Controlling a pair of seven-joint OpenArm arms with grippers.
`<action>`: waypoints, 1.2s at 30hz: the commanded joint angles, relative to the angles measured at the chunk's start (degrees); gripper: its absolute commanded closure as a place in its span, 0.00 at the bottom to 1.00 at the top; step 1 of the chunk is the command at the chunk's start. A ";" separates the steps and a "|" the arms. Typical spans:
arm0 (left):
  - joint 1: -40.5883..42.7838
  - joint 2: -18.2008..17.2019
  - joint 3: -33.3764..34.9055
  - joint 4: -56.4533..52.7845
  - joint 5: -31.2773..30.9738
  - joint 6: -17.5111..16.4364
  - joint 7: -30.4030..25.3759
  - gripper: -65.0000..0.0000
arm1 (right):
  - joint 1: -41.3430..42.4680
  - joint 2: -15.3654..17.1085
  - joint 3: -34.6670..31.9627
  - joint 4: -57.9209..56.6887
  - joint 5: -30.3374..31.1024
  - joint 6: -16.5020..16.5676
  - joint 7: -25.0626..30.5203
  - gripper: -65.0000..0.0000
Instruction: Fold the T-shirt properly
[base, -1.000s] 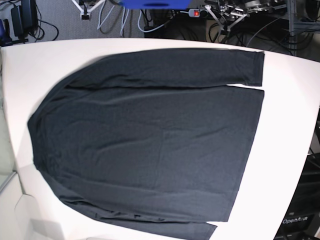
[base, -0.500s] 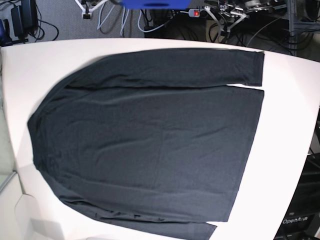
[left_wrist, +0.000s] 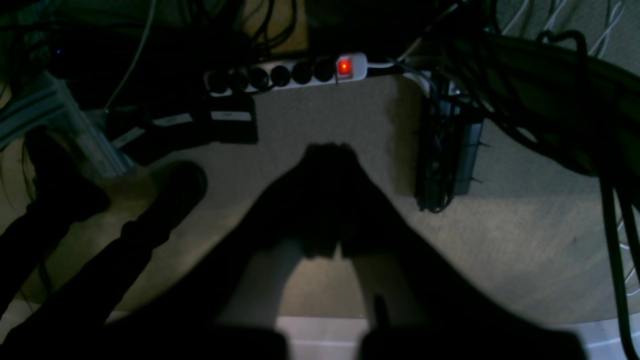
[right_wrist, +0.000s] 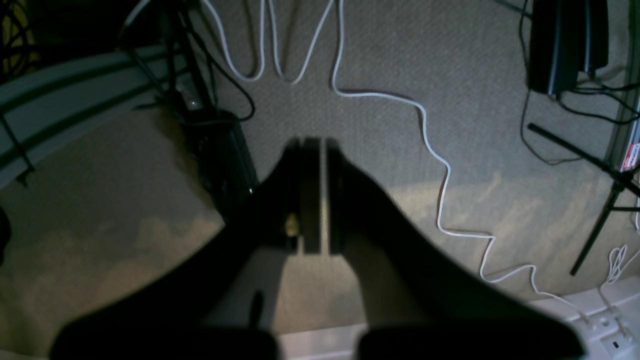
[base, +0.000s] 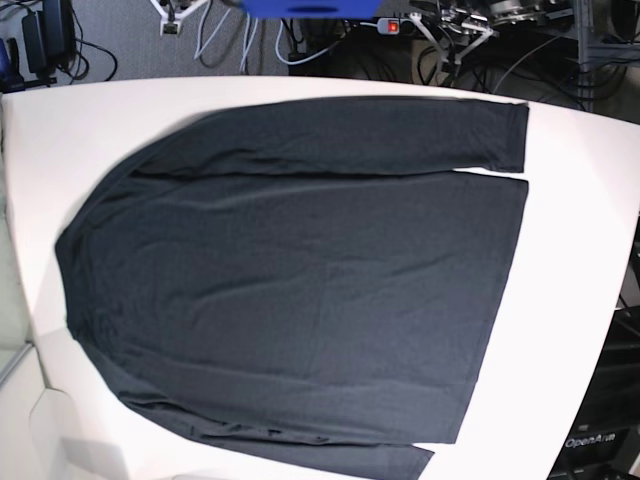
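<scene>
One T-shirt (base: 300, 280) flat on table (base: 580, 250)

1. The left gripper (left_wrist: 327, 152) shows in the left wrist view as a dark, nearly black silhouette: two broad fingers (left_wrist: 300, 200) tapering from wide bases to a rounded tip.
2. The right gripper (right_wrist: 314, 145) is equally dark, its fingers (right_wrist: 350, 200) ending in flat, squared tips.
3. A small yellowish spot sits on its inner left finger.
4. Surface detail is lost in shadow.
</scene>
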 joint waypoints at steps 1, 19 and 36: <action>0.07 -0.49 0.17 -0.03 0.03 -0.12 -0.47 1.00 | -0.79 0.42 0.02 -0.05 0.35 -0.82 0.23 0.99; 1.21 -0.23 1.84 -0.03 1.61 -0.12 -0.65 1.00 | -0.97 0.42 0.11 -0.05 0.35 -0.82 0.41 1.00; 3.58 -0.23 2.28 -0.03 2.05 -0.21 -8.47 1.00 | -4.84 0.33 1.34 -0.05 1.84 -0.91 9.64 1.00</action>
